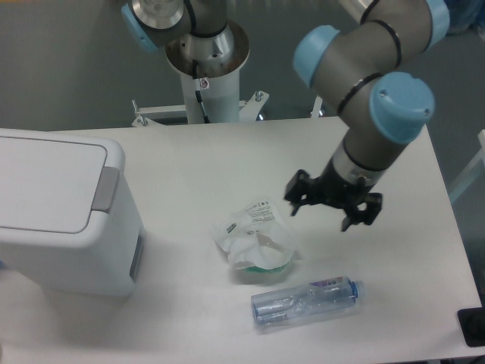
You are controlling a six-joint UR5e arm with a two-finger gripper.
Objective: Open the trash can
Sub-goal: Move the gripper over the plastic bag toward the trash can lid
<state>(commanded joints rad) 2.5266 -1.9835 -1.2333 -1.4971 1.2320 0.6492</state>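
Note:
The trash can [76,250] is a large white boxy bin at the table's left edge. Its flat white lid [42,186] lies shut, and a grey tab [105,189] sits on the lid's right edge. My gripper [333,207] hangs over the middle right of the table, far to the right of the bin. Its black fingers [294,199] are spread apart with nothing between them, so it is open. The arm's grey and blue wrist hides the gripper's upper part.
A crumpled white wrapper over something green [256,243] lies between the gripper and the bin. A clear plastic bottle [307,301] lies on its side near the front edge. The arm's pedestal [204,72] stands at the back. A black object [471,326] sits at the lower right corner.

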